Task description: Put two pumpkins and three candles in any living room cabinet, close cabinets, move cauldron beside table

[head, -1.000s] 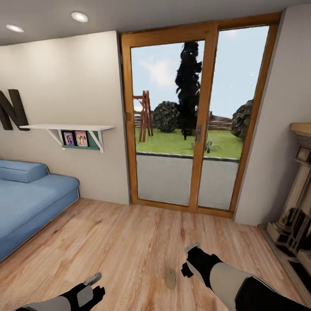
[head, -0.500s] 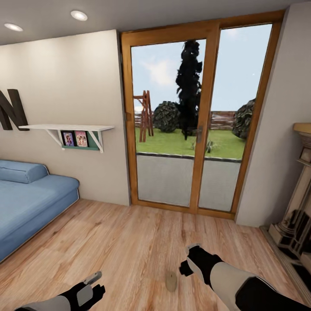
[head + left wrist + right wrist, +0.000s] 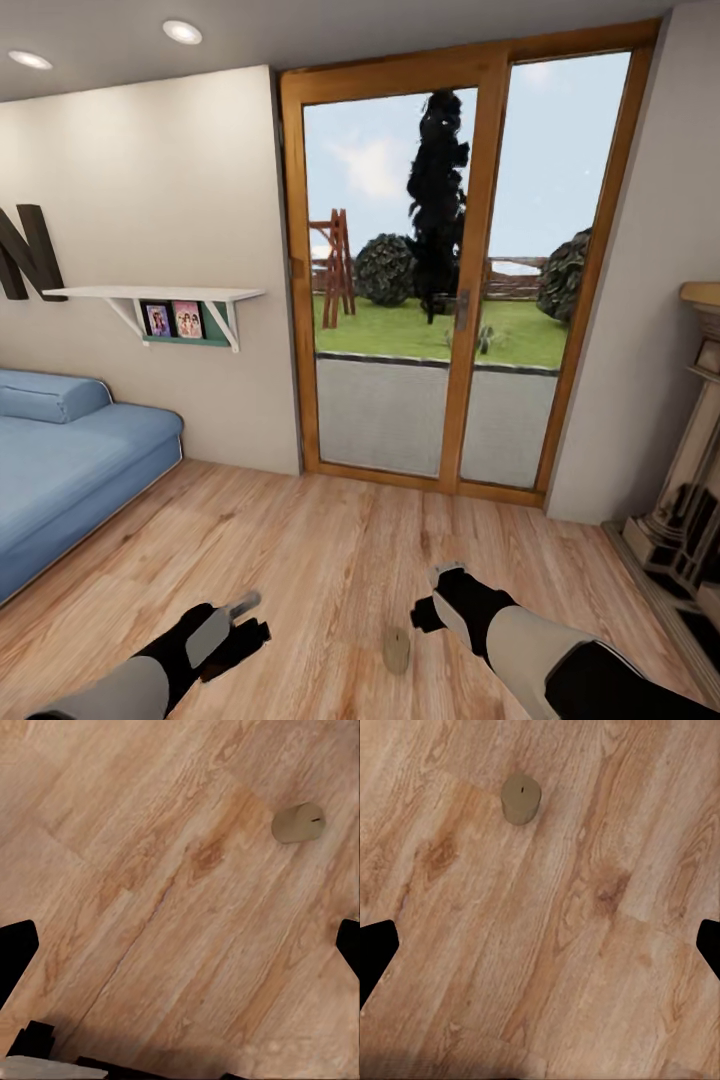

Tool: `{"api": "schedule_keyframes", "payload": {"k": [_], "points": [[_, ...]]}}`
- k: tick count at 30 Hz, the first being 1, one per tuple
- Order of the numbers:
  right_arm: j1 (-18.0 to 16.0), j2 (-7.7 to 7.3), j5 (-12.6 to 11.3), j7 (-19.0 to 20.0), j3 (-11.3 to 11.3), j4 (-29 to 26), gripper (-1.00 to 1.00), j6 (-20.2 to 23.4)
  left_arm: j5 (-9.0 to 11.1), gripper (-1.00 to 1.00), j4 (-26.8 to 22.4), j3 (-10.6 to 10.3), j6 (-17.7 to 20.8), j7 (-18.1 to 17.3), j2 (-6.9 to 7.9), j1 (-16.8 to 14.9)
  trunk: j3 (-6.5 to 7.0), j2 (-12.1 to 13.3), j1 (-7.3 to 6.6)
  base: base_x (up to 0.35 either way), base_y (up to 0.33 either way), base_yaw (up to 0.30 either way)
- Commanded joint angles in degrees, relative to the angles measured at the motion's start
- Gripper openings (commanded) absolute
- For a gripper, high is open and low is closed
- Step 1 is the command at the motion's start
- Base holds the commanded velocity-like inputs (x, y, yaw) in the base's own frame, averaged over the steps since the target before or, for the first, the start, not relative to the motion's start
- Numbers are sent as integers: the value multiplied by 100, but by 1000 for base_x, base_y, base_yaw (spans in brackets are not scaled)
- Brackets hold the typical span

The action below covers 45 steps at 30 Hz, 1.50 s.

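Observation:
One candle (image 3: 396,650), a short olive-tan cylinder with a tiny wick, stands upright on the wooden floor between my two arms. It also appears in the left wrist view as the candle (image 3: 298,823) and in the right wrist view as the candle (image 3: 521,799). My left gripper (image 3: 252,617) hovers open over the floor to the candle's left, holding nothing. Just above and right of the candle, my right gripper (image 3: 430,595) is open too, its dark fingertips (image 3: 376,952) spread wide. Pumpkins, cabinet, cauldron and table are out of view.
A blue sofa (image 3: 70,470) lines the left wall under a white shelf (image 3: 160,296). A wood-framed glass door (image 3: 445,290) faces me. A stone fireplace (image 3: 690,490) stands at the right. Open wooden floor (image 3: 330,540) lies between them.
My left arm has reached forward and to the right, closer to the candle. The right arm has barely moved. The candle has stayed in place.

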Motion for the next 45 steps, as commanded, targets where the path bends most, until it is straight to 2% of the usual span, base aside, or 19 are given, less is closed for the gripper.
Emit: {"api": "schedule_keyframes", "payload": {"k": [1, 6, 13, 16, 18, 19, 21, 23, 27, 33, 45], "points": [[-6, -1, -133, -42, -21, -10, 100, 27, 35, 100, -283, -40, 216, 56, 6, -3, -27, -48, 23, 0, 0, 0], [-18, -4, -335, -78, -304, -10, 100, 24, -29, 100, -542, -38, 664, 79, -13, -41, -117, -248, 133, 0, 0, 0], [-52, -5, -385, -152, -379, -10, 100, 19, -37, 100, -616, -36, 795, 85, -104, -152, -242, -529, 286, 0, 0, 0], [-54, 1, -387, -154, -373, -10, 100, -41, -34, 100, -778, -36, 876, 85, -112, -369, -296, -649, 352, 0, 0, 0], [-54, 8, -381, -155, -361, -7, 100, -229, -36, 100, -1001, -36, 978, 115, -114, -472, -332, -730, 396, 0, 0, 0], [-49, 24, -367, -153, -331, -2, 100, -437, -36, 100, -1347, -33, 1110, 304, -115, -518, -350, -770, 418, 0, 0, 0], [-48, 34, -357, -151, -320, 1, 100, -512, -36, 100, -1558, -31, 1210, 484, -116, -529, -386, -850, 462, 0, 0, 0], [-45, 44, -337, -142, -305, 10, 100, -598, -22, 100, -1990, -28, 1492, 972, -134, -541, -422, -930, 506, 0, 0, 0], [-40, 49, -323, -113, -297, 15, 100, -645, -4, 100, -2568, -25, 1942, 1625, -215, -547, -494, -1091, 594, 0, 0, 0], [-30, 51, -320, -99, -290, 10, 100, -660, -18, 100, -2884, -39, 2220, 1934, -280, -549, -601, -1331, 726, 0, 0, 0], [-28, 47, -316, -96, -289, 16, 100, -665, -28, 100, -2919, -67, 2265, 1997, -320, -547, -832, -1812, 989, 56, 0, 58]]}}
